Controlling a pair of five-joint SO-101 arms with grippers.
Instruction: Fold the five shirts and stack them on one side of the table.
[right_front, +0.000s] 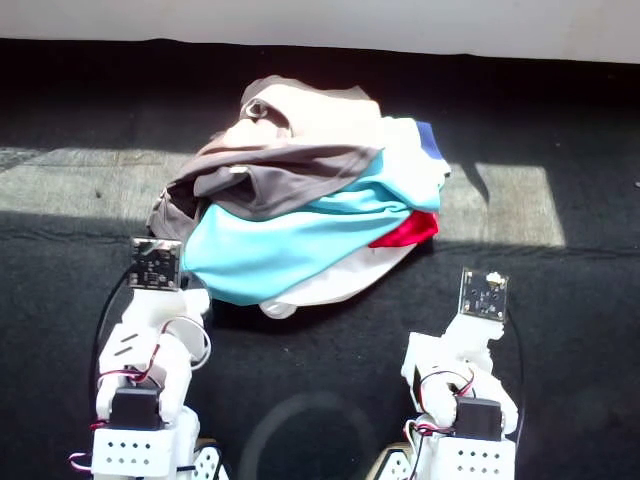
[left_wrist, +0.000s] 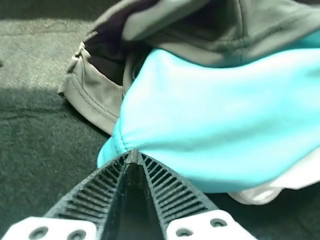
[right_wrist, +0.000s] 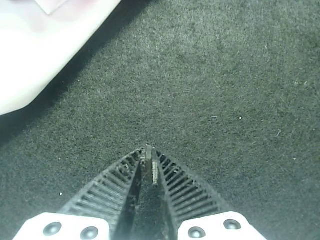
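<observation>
Shirt pile (right_front: 300, 185) sits heaped mid-table; left gripper (left_wrist: 133, 157) closed at edge of turquoise shirt (left_wrist: 215, 115), right gripper (right_wrist: 148, 152) closed over bare mat (right_wrist: 240, 75), so part L jaws, pinch only that layer, pull clear.

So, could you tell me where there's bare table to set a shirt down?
The table is bare right of the shirt pile, beyond the right gripper, and left of the pile. A smaller patch lies between the grippers. The middle is crowded, up to the left gripper.
</observation>
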